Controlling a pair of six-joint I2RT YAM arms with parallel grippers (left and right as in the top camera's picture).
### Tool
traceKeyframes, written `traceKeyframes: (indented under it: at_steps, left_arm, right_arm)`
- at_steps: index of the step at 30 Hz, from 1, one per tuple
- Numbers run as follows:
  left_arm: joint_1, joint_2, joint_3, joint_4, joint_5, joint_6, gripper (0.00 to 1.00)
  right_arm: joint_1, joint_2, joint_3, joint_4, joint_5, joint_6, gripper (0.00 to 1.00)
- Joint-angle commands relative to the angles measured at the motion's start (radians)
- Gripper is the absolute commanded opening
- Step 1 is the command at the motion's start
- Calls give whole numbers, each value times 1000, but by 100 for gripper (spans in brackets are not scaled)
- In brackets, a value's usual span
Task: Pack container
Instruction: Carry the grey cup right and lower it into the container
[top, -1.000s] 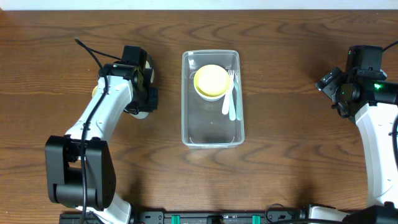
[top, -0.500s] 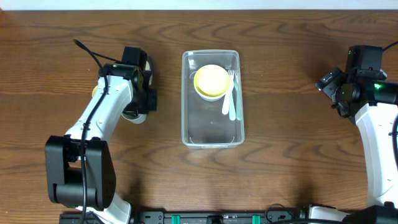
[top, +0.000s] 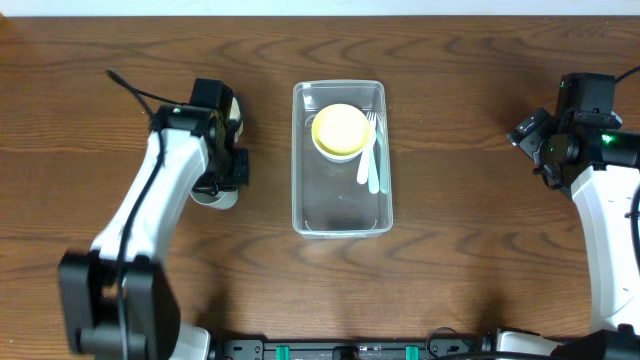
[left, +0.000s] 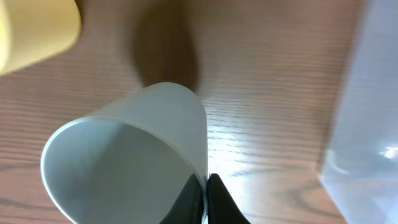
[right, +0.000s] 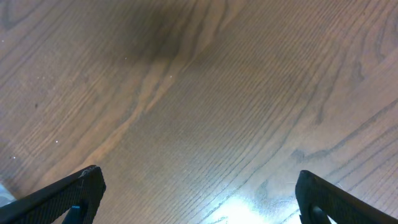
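The clear rectangular container (top: 341, 215) stands mid-table; its edge shows at the right of the left wrist view (left: 367, 124). Inside it lie a yellow bowl (top: 339, 130) and pale plastic cutlery (top: 372, 165). My left gripper (top: 222, 180) is left of the container, shut on the wall of a white plastic cup (left: 130, 155), which is tilted and held above the wood. My right gripper (top: 548, 150) is open and empty over bare wood at the far right (right: 199, 199).
A yellow cup (left: 37, 31) lies on the table at the top left of the left wrist view, mostly hidden under the left arm overhead. The table's far edge runs along the top of the overhead view.
My left gripper has moved toward the near side of the table with the white cup in it. The right arm has not moved.
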Motion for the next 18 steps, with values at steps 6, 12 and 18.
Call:
traceKeyframes:
  at_steps: [6,12,18]
  left_arm:
    - [-141,-248,43,-6,-5,-27,6]
    - [-307,-298,43,26,-9,-31,6]
    - [-475,-255,43,122,-75,-30,6]
  right_arm:
    - [-3,-1,13,0,18,16,99]
    - [-3,-1,13,-1,18,16,99]
    - [-3,-1,13,0,18,16,99]
